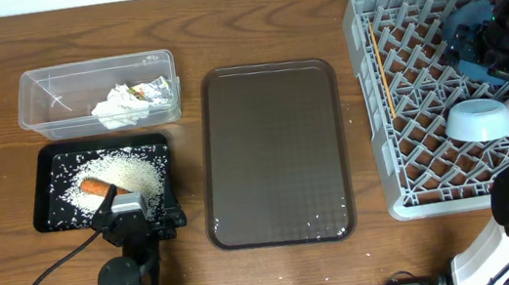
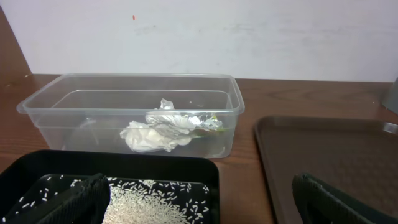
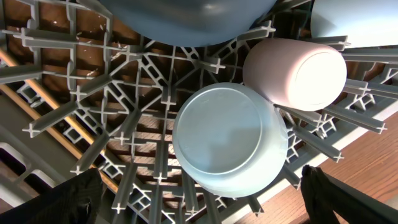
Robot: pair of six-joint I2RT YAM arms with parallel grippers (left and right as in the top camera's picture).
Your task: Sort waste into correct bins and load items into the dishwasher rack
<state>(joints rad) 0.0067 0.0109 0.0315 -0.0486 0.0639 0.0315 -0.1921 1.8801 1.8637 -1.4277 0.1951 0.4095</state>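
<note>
Light-blue bowl (image 1: 476, 119) overhead: upside down in grey dishwasher rack (image 1: 377, 87), under right arm; smooth, rigid, breakable, so grip the rim | left wrist: left hand (image 2: 202, 205) spread, empty, over black tray (image 2: 214, 171) of rice (image 2: 146, 205); wrapper (image 2: 158, 134) in clear box (image 2: 231, 93) | right wrist: right hand (image 3: 202, 199) spread just above bowl (image 3: 227, 140), touching white cup (image 3: 298, 71).

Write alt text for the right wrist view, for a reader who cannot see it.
A light-blue bowl sits upside down on the pegs of a grey dishwasher rack, with a white cup lying on its side touching it. A dark-blue dish fills the top edge; open end effector fingers frame the bottom corners.
</note>
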